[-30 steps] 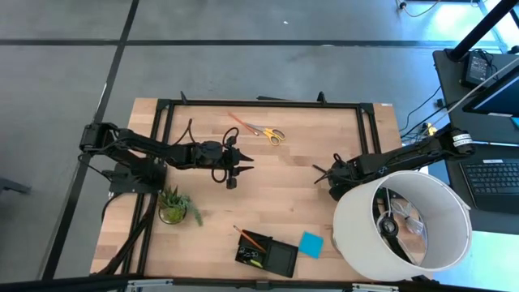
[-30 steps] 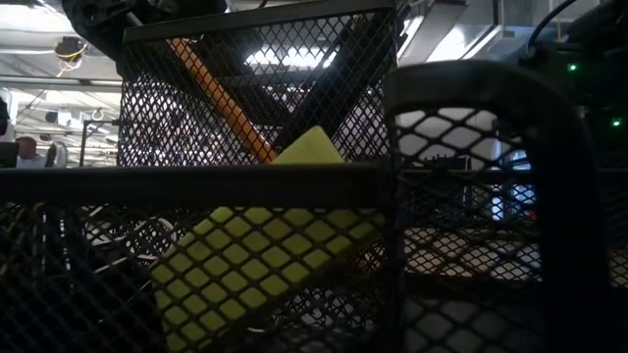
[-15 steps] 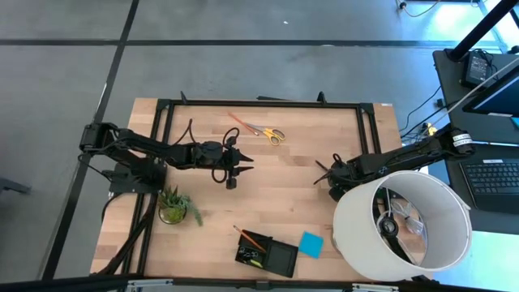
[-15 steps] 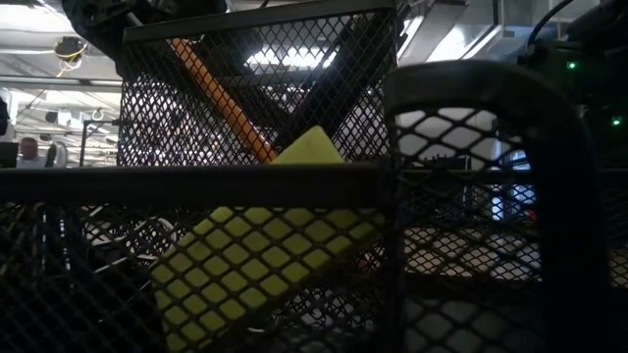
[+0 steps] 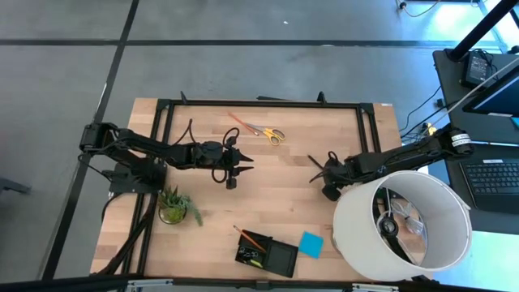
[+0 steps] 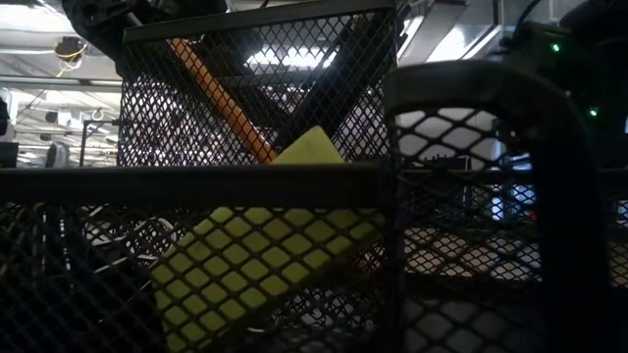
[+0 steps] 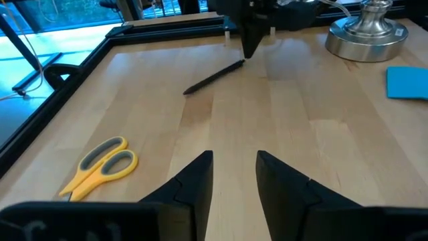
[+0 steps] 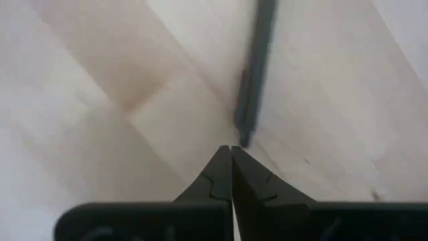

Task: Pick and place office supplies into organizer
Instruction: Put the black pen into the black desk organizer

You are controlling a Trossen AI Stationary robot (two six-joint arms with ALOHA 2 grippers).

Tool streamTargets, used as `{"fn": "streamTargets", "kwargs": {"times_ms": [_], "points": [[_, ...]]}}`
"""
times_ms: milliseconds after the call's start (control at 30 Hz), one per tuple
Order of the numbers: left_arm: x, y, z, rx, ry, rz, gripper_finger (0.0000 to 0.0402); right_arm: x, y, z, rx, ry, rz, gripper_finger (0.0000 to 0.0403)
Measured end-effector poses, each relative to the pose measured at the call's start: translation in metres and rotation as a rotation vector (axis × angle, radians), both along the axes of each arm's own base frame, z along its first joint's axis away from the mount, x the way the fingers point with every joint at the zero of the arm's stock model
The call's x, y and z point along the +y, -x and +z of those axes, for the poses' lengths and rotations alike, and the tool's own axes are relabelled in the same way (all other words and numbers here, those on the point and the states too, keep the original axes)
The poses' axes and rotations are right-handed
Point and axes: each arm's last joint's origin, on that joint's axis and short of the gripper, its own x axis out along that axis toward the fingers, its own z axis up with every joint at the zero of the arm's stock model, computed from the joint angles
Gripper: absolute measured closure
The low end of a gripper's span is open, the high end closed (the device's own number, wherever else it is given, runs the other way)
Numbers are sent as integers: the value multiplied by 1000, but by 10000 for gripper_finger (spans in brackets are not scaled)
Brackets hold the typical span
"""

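The right gripper (image 8: 231,152) is down at the worktop (image 5: 276,182) on its right half, its fingers pressed fully together with nothing between them; the thin black pen (image 8: 254,73) lies just beyond the fingertips, one end almost touching them but outside the grip. In the left wrist view the same pen (image 7: 214,77) rests flat on the wood with that gripper's tip at its far end. My reading is that the closure missed, so the pen is not yet secured for the carry.

The left gripper (image 7: 234,177) hovers over the middle left of the worktop, fingers parted by a narrow gap and holding nothing, probably waiting for its turn at the yellow-handled scissors (image 5: 268,132) near the far edge.

The organizer (image 5: 268,255) sits at the near edge, already holding an orange pencil (image 5: 252,240) leaning out of one compartment and a yellow block (image 6: 260,260) tilted inside the mesh. The blue note pad (image 5: 310,244) lies flat just beside it, not yet filed
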Motion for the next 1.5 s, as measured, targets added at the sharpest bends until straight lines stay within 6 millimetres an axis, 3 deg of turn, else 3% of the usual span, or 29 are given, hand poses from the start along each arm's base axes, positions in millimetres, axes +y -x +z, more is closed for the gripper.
{"fn": "streamTargets", "kwargs": {"times_ms": [400,1067,1333,1500], "points": [[0,0,0,0,0,0,297,-1,-5,5,-38,50,6,392],[0,0,0,4,8,3,293,-1,-10,-4,1,85,-2,250],[0,0,-1,7,8,3,297,0,-16,-16,61,45,-40,249],[0,0,-1,7,8,3,297,1,-17,-19,78,38,-33,287]]}}
